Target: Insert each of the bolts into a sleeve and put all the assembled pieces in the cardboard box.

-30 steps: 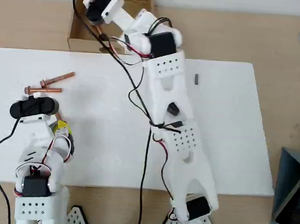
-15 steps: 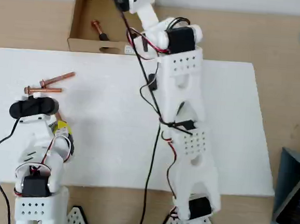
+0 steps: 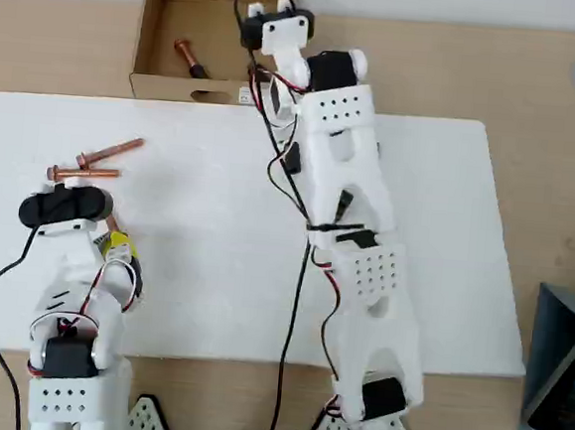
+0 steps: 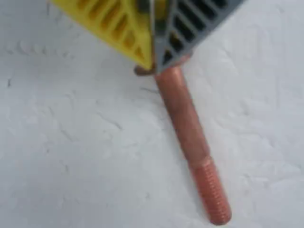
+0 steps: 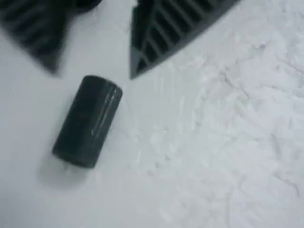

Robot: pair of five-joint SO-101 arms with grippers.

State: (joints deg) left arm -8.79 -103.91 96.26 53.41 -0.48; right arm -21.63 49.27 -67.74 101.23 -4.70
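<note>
My left gripper point(image 4: 153, 61) is shut on the head end of a copper bolt point(image 4: 187, 142), which lies along the white mat. From above, this gripper point(image 3: 116, 236) is at the mat's left side. My right gripper point(image 5: 93, 71) stands open just above a dark sleeve point(image 5: 88, 121) that lies on the mat, without touching it. The right arm point(image 3: 339, 129) stretches up to the mat's far edge. Two loose copper bolts point(image 3: 110, 151) point(image 3: 82, 172) lie at the far left. In the cardboard box point(image 3: 142, 34), a bolt with a sleeve on it point(image 3: 189, 58) is lying.
The white mat point(image 3: 194, 258) covers most of the table. The box stands just past its far edge, left of the right arm. A grey bin point(image 3: 559, 376) is at the right edge, and black cables point(image 3: 290, 305) hang along the right arm.
The right arm has swung away from the box, to the right and back over the mat's far edge. The assembled piece stays in the box. The left arm has not moved.
</note>
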